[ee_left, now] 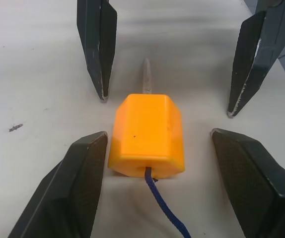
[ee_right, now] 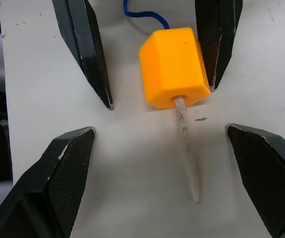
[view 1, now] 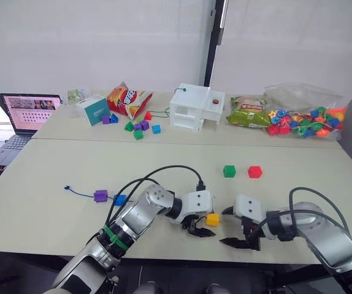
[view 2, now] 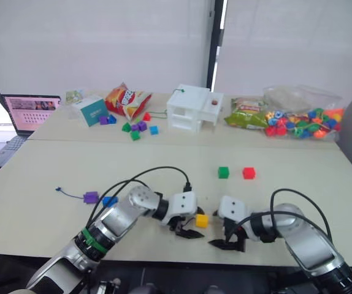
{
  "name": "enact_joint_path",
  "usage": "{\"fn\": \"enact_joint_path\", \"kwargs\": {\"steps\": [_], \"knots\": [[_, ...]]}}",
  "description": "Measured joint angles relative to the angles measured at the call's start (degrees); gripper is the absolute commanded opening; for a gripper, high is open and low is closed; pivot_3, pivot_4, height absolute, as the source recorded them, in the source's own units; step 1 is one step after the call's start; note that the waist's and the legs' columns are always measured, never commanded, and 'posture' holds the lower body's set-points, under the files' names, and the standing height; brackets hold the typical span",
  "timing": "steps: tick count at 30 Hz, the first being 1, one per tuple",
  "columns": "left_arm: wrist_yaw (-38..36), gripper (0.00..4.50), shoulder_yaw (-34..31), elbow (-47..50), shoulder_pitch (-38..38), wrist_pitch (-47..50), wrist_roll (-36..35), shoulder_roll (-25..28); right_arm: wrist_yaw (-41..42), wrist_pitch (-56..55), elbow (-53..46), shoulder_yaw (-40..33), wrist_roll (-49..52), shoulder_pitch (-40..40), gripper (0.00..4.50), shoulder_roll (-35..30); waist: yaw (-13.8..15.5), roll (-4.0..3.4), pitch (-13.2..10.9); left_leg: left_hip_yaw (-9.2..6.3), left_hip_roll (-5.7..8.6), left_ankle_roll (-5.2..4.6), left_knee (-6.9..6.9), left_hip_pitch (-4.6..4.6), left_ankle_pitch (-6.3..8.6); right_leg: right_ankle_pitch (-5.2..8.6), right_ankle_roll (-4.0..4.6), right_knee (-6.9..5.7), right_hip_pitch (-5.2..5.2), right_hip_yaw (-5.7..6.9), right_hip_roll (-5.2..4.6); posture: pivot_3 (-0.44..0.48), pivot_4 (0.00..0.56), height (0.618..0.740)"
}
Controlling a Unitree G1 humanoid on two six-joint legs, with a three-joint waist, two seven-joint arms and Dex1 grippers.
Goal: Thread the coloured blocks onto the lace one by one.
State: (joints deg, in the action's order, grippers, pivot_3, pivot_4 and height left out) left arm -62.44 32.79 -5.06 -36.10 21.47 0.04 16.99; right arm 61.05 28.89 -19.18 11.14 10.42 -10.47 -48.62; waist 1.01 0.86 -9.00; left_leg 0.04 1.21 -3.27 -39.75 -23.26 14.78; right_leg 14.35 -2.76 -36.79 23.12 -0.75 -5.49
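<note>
Yellow is the block (ee_left: 147, 136) lying on the pale surface (view 1: 164, 165) between my 2 grippers. The dark blue lace (ee_left: 165, 210) goes in one side of it and the pale stiff tip (ee_right: 188, 151) pokes out the other. My left gripper (view 1: 199, 228) is wide open around the block and holds nothing. My right gripper (view 1: 240, 239) is wide open too, facing the tip, and not touching it. The purple block (view 1: 100, 196) and blue block (view 1: 120, 199) sit on the lace further left; my left arm hides the cord between them and the yellow block. The green block (view 1: 229, 171) and red block (view 1: 254, 172) lie loose beyond.
</note>
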Motion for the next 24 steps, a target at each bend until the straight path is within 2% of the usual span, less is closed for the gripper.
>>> {"fn": "enact_joint_path", "kwargs": {"steps": [4, 5, 14, 17, 24], "knots": [[0.0, 1.43, 0.0, -0.2, 0.0, 0.0, 0.3, -0.4, -0.1, -0.8, 0.3, -0.4, 0.1, 0.4, 4.5, 0.0, 0.1, 0.0, 0.0, 0.0, 0.0, 0.0, -0.01, 0.0, 0.0, 0.0, 0.0, 0.0, -0.01, 0.0, 0.0, 0.0, 0.15, 0.74], [0.0, 1.31, 0.0, -0.2, 0.0, 0.0, 0.3, -0.6, -0.2, -0.9, 0.4, -0.5, 0.1, 0.5, 4.5, 0.1, 0.1, 0.0, 0.0, 0.0, 0.0, 0.0, -0.01, 0.0, 0.0, 0.0, 0.0, -0.01, -0.01, 0.0, -0.01, 0.0, 0.15, 0.74], [0.0, 1.31, -0.1, -0.2, 0.0, 0.1, 0.5, -0.4, -0.4, -1.6, 1.3, -1.0, 1.3, 1.1, 4.5, 0.1, 0.1, 0.0, 0.0, -0.02, 0.01, 0.0, -0.02, 0.0, 0.0, 0.0, -0.01, 0.0, -0.03, 0.0, -0.01, 0.0, 0.15, 0.74], [-0.1, 1.31, -0.1, -0.2, 0.0, 0.0, 0.6, -0.2, -0.2, -2.7, 1.6, -1.2, 1.7, 1.7, 3.66, 0.1, 0.2, 0.0, 0.0, -0.02, 0.01, 0.0, -0.02, 0.0, 0.0, -0.01, -0.01, 0.0, -0.03, 0.0, -0.01, 0.0, 0.15, 0.74], [-0.2, 1.31, -0.1, -0.2, 0.0, 0.0, 0.8, -0.1, -0.1, -4.3, 2.0, -1.2, 1.7, 2.1, 1.26, 0.0, 0.1, 0.0, 0.0, -0.01, -0.01, 0.0, -0.02, 0.03, 0.0, -0.01, -0.01, 0.0, -0.05, -0.01, 0.01, 0.0, 0.15, 0.74]]}}
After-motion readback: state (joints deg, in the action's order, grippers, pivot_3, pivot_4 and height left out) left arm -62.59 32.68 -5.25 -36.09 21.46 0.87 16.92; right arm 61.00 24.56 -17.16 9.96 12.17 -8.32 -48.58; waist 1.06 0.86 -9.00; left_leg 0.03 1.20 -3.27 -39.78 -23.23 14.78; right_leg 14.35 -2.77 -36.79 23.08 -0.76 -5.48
